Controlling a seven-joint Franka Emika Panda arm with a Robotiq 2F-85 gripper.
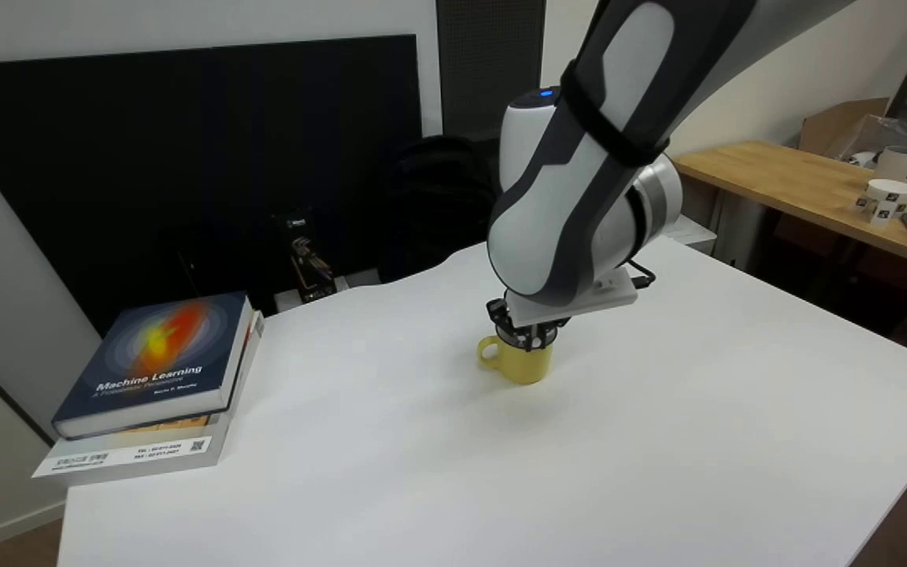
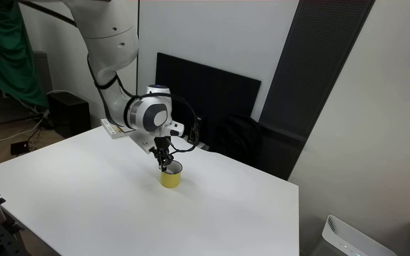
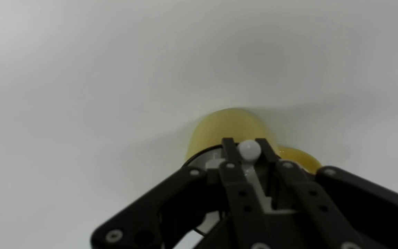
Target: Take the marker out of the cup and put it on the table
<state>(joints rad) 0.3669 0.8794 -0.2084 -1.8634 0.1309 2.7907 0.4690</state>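
- Marker (image 3: 249, 151) sits in the yellow mug (image 1: 524, 366), handle (image 3: 301, 159) at its 3 o'clock in the wrist view.
- Gripper (image 3: 246, 144) looks clamped on the whitish end.
- Grasping, I judge; next, lift straight up.
- From the mug in an exterior view: nearest edge (image 1: 475, 253) at 11 o'clock, Machine Learning textbook (image 1: 158, 358) at 9, bare white tabletop (image 1: 658, 441) 3 to 6.
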